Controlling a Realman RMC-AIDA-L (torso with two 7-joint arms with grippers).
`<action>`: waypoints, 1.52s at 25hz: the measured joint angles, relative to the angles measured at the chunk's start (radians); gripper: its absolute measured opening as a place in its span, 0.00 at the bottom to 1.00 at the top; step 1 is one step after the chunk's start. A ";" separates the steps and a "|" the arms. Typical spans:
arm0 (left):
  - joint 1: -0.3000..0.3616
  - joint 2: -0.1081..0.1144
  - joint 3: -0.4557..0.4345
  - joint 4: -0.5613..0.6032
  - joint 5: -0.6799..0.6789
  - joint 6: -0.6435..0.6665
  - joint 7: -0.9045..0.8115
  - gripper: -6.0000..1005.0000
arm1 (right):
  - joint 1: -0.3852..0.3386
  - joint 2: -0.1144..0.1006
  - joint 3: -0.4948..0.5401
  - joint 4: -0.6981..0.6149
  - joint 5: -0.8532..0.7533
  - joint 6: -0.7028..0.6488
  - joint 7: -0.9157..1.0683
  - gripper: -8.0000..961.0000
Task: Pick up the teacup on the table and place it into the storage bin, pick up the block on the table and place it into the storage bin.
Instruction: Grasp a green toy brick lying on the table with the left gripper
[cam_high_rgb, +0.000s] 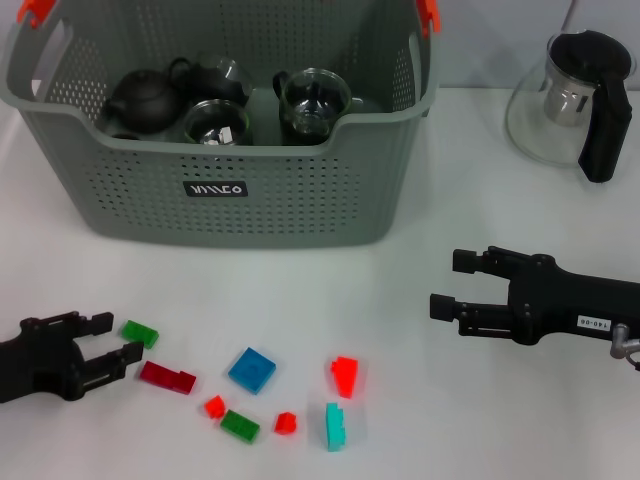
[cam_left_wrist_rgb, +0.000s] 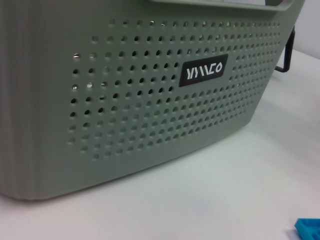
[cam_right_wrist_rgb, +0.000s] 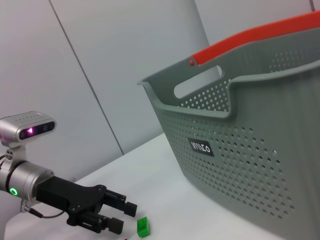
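The grey storage bin (cam_high_rgb: 230, 190) stands at the back left, its label facing me; it also fills the left wrist view as a perforated wall (cam_left_wrist_rgb: 140, 115). Two glass teacups (cam_high_rgb: 215, 122) (cam_high_rgb: 313, 103) sit inside it beside a dark teapot (cam_high_rgb: 145, 100). No teacup shows on the table itself. Several coloured blocks lie in front of the bin. Low at the left, my left gripper (cam_high_rgb: 118, 337) is open, its tips right beside a green block (cam_high_rgb: 139, 333). The right wrist view shows that gripper (cam_right_wrist_rgb: 120, 217) and block (cam_right_wrist_rgb: 143, 227) too. My right gripper (cam_high_rgb: 448, 284) hovers open and empty at the right.
A glass teapot with a black handle (cam_high_rgb: 575, 100) stands at the back right. Other blocks: dark red (cam_high_rgb: 167, 377), blue (cam_high_rgb: 252, 370), red (cam_high_rgb: 345, 375), teal (cam_high_rgb: 335, 425), a second green (cam_high_rgb: 240, 426) and two small red ones (cam_high_rgb: 214, 406) (cam_high_rgb: 285, 423).
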 joint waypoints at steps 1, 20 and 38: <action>-0.004 0.000 0.002 -0.001 0.001 -0.009 -0.006 0.60 | 0.000 0.000 0.000 0.000 0.000 0.000 0.000 0.96; -0.073 -0.005 0.025 -0.071 0.035 -0.041 -0.032 0.60 | -0.005 0.002 0.000 0.000 -0.004 0.003 0.000 0.96; -0.093 0.006 0.025 -0.034 0.074 -0.033 0.072 0.60 | -0.009 0.000 0.000 0.002 -0.004 0.005 0.000 0.96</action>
